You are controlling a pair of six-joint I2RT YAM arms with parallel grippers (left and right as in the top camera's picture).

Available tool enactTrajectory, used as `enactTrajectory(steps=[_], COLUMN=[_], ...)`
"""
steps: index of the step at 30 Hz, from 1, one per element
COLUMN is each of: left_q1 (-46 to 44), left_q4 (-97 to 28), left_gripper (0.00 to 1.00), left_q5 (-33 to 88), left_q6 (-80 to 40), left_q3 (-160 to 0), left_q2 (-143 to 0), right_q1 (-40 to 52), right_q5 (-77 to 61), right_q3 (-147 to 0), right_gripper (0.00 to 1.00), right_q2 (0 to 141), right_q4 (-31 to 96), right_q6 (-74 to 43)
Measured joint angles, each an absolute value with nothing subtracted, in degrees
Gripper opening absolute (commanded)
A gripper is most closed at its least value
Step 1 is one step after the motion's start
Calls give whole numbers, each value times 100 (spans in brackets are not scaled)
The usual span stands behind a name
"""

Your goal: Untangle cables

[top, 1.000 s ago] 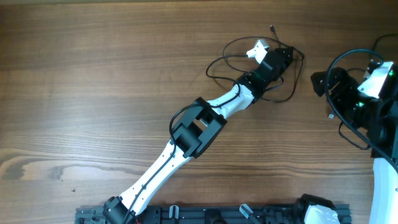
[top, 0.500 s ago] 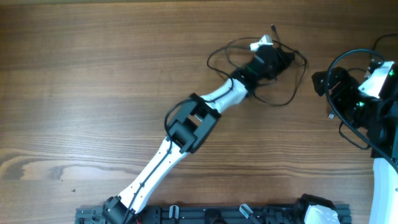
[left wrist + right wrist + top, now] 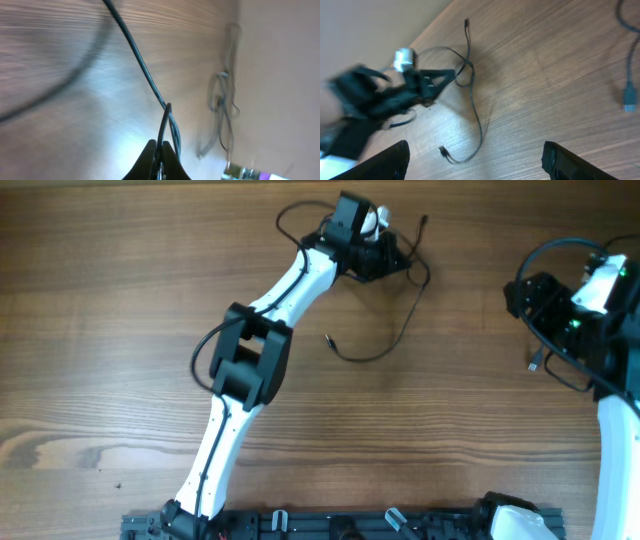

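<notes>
A thin dark cable (image 3: 408, 318) loops at the far middle of the table. One plug end (image 3: 329, 338) trails toward the centre and another plug tip (image 3: 425, 221) points to the far edge. My left gripper (image 3: 398, 258) sits over the loops, shut on a strand of the cable (image 3: 145, 75), which is pinched between the closed fingertips (image 3: 152, 150). My right gripper (image 3: 480, 160) hovers at the right side of the table, well apart from the cable (image 3: 476, 112). Its fingers (image 3: 390, 160) stand wide apart with nothing between them.
The wood table (image 3: 120, 330) fills the view. A thicker dark cord (image 3: 626, 95) with a plug end lies beside the right arm (image 3: 610, 390). The left arm (image 3: 245, 360) stretches diagonally from the near edge. A black rail (image 3: 330, 525) runs along the near edge.
The left gripper closed on the cable and swung left and toward the far edge, dragging the tangle along. One end has pulled out into a long curve. The right arm barely moved.
</notes>
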State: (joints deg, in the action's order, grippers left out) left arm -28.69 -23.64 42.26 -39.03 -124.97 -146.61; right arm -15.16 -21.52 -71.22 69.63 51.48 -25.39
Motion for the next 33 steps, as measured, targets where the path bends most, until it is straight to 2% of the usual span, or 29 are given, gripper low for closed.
enactTrajectory(steps=[3, 6, 8, 15, 17, 19, 25, 33], left_q1=[-2897, -2897, -2897, -2897, -2897, -2897, -2897, -2897], left_q4=[-2978, -3415, -3841, -4718, -4932, -5181, -5902, -6259], left_gripper=[4, 4, 4, 4, 4, 4, 4, 4], left_q5=[4259, 4246, 4160, 3719, 3503, 3197, 2458, 2084], left_q6=[-3450, -3070, -2899, -2567, -2504, -2429, -2233, -2108], left_q3=[-12497, -12501, -12503, -12501, -12501, -12499, -12501, -12499], left_q2=[-13922, -13161, -12849, -12315, -12136, -11863, -11063, -10986], right_q1=[-1516, -1507, -1385, 58, 303, 541, 742, 742], right_q5=[-2338, -2683, -2945, -2904, -2764, -2670, -2606, -2587], right_q3=[-7124, -7122, -7122, -7122, -7122, -7122, -7122, -7122], right_gripper=[90, 99, 100, 93, 84, 82, 82, 81], right_q2=[7321, 7599, 7644, 7682, 7712, 7773, 7856, 7924], right_q4=[5046, 4869, 4591, 3848, 3697, 3535, 3153, 2633], right_q6=[-2423, -2303, -2255, -2440, -2528, -2615, -2790, -2936])
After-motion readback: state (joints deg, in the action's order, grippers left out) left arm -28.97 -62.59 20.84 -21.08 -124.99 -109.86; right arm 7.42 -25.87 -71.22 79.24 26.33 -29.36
